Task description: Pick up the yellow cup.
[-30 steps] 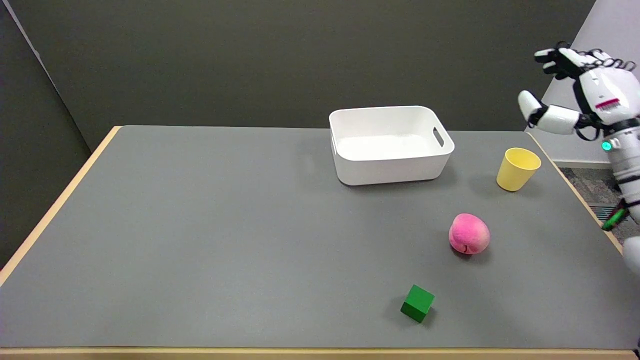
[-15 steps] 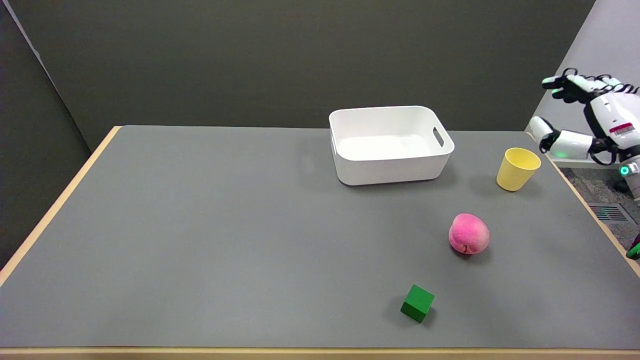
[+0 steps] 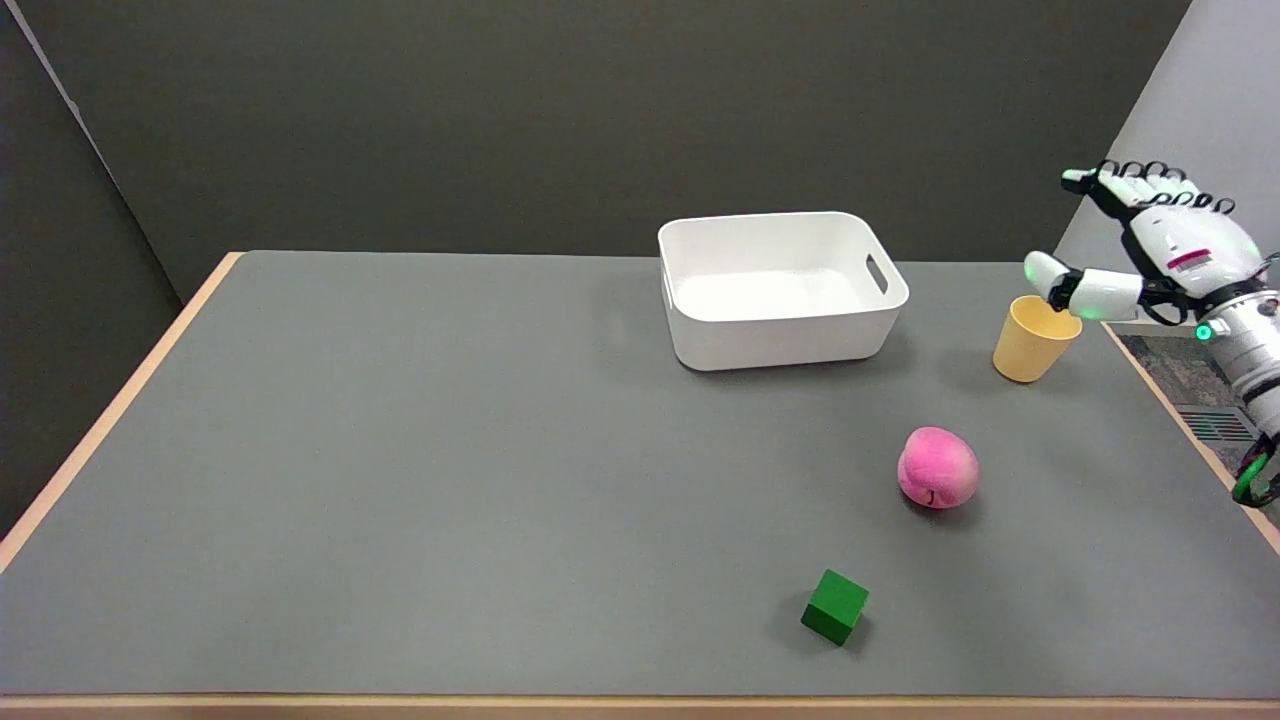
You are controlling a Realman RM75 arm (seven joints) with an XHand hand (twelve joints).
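right hand held spread at the bench's right edge near the far right corner, fingers apart and holding nothing, thumb stretched out over the rim of the yellow cup; whether thumb touches rim, impossible to tell. fingers raised above and behind the cup. white forearm running off toward the lower right, a green light showing at the wrist.

yellow cup standing upright, mouth open upward, on the grey bench close to its right edge, toward the far right corner. just to the cup's left, nearer the far edge, a white bin with rounded corners and a slot handle in its right wall, nothing seen inside. cup and bin apart, a strip of grey surface between them.

nearer the front edge, below and left of the cup, a pink peach lying on the bench, well apart from the cup. closer still to the front edge, a small green cube resting on the surface, one corner turned toward the camera, apart from the peach.

pale wooden trim along the bench's left, right and front edges. dark wall behind the far edge, lighter wall and patterned floor showing beyond the right edge.
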